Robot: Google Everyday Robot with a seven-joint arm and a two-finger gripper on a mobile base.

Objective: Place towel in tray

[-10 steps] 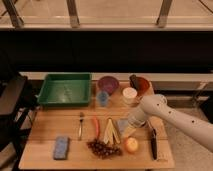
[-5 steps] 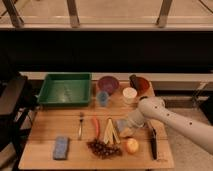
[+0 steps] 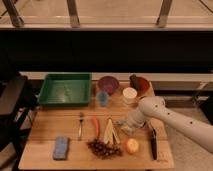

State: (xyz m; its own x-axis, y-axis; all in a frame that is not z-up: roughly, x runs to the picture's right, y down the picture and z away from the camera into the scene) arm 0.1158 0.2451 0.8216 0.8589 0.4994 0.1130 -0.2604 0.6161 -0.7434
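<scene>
My arm is a smooth white shell, rounded and bulbous at the joint, with small dark specks (too small to name). My hand, low over the counter, looks greyer.

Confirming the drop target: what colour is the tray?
Green; the camera view shows the tray back left, the gripper low over the table, right of centre.

Green tray sits back-left; whether the claw, centre-right, pinches the towel is hidden.

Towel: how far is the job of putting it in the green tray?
Done: nothing, the tray holds no towel. In hand: the gripper is shut low on the table, near the corn; whether it grips the towel is hidden. Left: lift, carry to tray, release.
</scene>
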